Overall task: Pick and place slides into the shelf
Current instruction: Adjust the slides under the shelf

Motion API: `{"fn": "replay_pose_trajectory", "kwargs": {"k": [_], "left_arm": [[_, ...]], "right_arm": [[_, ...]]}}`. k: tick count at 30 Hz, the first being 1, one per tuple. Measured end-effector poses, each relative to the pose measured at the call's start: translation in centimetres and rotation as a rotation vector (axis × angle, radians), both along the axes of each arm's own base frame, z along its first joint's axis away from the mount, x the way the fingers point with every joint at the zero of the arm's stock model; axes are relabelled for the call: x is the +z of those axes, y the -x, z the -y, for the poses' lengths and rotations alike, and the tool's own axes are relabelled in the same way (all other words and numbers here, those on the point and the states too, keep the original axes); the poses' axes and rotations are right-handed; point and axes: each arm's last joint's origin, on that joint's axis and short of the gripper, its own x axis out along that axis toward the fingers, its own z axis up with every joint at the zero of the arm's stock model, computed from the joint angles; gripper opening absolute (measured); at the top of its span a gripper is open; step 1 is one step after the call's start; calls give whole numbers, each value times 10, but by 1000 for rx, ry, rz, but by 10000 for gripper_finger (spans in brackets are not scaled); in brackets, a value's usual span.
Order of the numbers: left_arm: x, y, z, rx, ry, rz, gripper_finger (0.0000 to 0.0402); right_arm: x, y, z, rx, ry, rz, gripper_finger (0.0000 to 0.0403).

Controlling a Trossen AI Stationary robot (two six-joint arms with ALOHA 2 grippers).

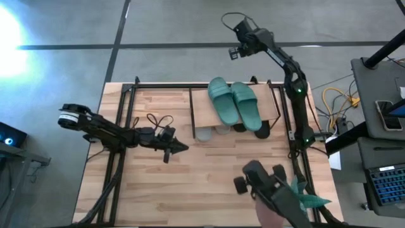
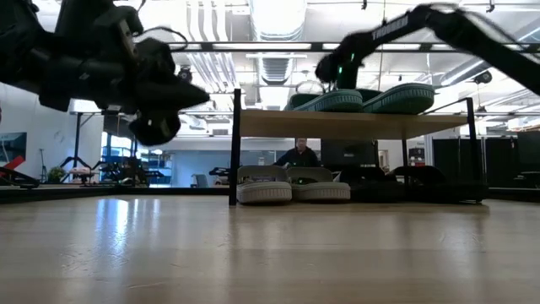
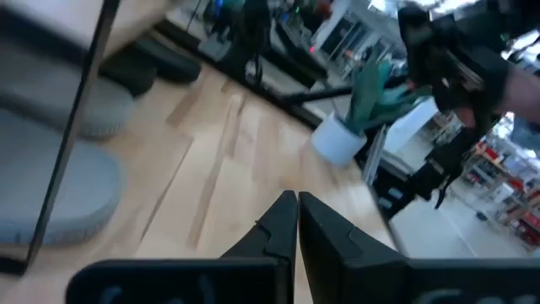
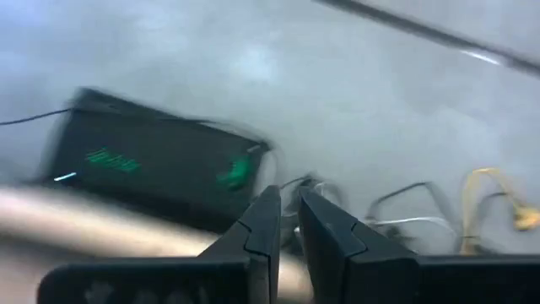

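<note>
The shelf (image 1: 201,111) stands at the middle of the table's far side. A teal pair of slides (image 1: 235,104) lies soles down on its plank top (image 2: 354,124). Under the plank, a light grey pair (image 2: 291,187) and a black pair (image 2: 396,177) rest on the table. My left gripper (image 1: 182,147) hovers shut and empty above the table, left of the shelf and nearer than it, and shows in the left wrist view (image 3: 297,203) too. My right gripper (image 1: 235,52) is raised beyond the table's far edge, above the floor. Its fingers (image 4: 263,221) are nearly together with nothing between them.
A large black frame (image 1: 120,114) runs around the table. A hand holds a dark device (image 1: 269,183) above the table, and a green plant in a white pot (image 3: 346,127) stands at the near right corner. A black cable (image 1: 158,120) loops by the left arm. A person (image 2: 299,156) sits in the room behind.
</note>
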Motion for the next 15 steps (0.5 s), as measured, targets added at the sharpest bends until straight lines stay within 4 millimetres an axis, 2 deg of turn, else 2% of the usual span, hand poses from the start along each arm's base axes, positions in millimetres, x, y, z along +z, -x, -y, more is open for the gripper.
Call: {"fn": "replay_pose_trajectory", "kwargs": {"k": [2, 5, 8, 11, 13, 15], "left_arm": [[6, 0, 0, 7, 1, 29, 0], [12, 1, -1, 9, 3, 58, 0], [15, 2, -2, 12, 4, 70, 0], [18, 3, -2, 13, 5, 85, 0], [19, 4, -2, 14, 5, 85, 0], [19, 4, -2, 14, 5, 86, 0]], "right_arm": [[15, 2, -17, 38, -57, 74, 38], [34, 2, -37, 216, -199, 334, 38], [65, 1, -62, 367, -248, 556, 38], [96, 7, -101, 536, -326, 701, 38], [107, 10, -129, 633, -425, 765, 38], [112, 12, -158, 684, -494, 756, 38]]}}
